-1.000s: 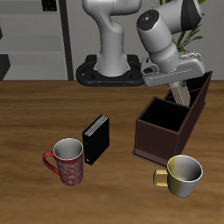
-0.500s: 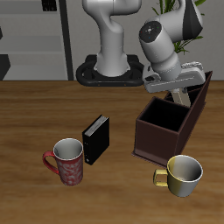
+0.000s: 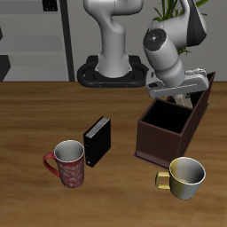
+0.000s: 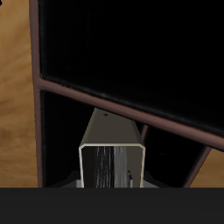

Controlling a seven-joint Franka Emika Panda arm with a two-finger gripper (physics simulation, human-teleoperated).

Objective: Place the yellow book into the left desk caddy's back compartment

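Observation:
The yellow book [image 4: 112, 144] shows in the wrist view as a thin greyish-tan hardback seen end-on, held between my fingers. It hangs inside the narrow back compartment [image 4: 66, 140], just behind the partition [image 4: 131, 112] that closes off the big square compartment [image 4: 131, 44]. In the exterior view my gripper [image 3: 183, 92] sits low over the far end of the left desk caddy [image 3: 162, 142], a long dark reddish-brown box. The book is partly hidden there by the hand and the caddy wall. The gripper [image 4: 112, 178] is shut on the book.
A thicker black book [image 3: 97, 140] stands near the table's middle. A red patterned mug [image 3: 69, 163] stands nearer the front edge. A yellow mug [image 3: 184, 176] stands just in front of the caddy. The robot's base [image 3: 111, 73] is at the back.
My gripper has lowered. The book, which hung in sight below the hand, has sunk partly behind the caddy wall.

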